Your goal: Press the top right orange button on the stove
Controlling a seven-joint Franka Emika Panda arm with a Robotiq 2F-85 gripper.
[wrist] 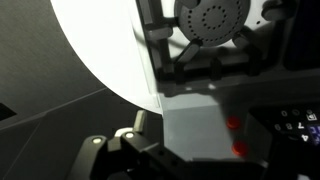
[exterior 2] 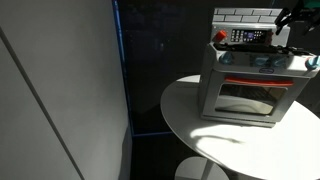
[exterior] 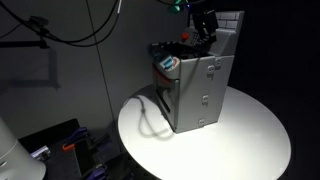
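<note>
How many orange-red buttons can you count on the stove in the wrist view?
2. Both sit on the stove, on its grey face: the upper button and the lower button just beneath. Others may be hidden in the dark.

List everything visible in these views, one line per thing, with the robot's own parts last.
stove: one, grey with a white tiled back panel, standing on the table
orange-red buttons: two show in the wrist view, on the stove's grey face
table: one, white, round, under the stove
cables: a few, dark, hanging in the upper background of an exterior view
wall panel: one, grey, beside the table
gripper: one, dark, just above the stove's top by the back panel; the jaws are fully open
</note>
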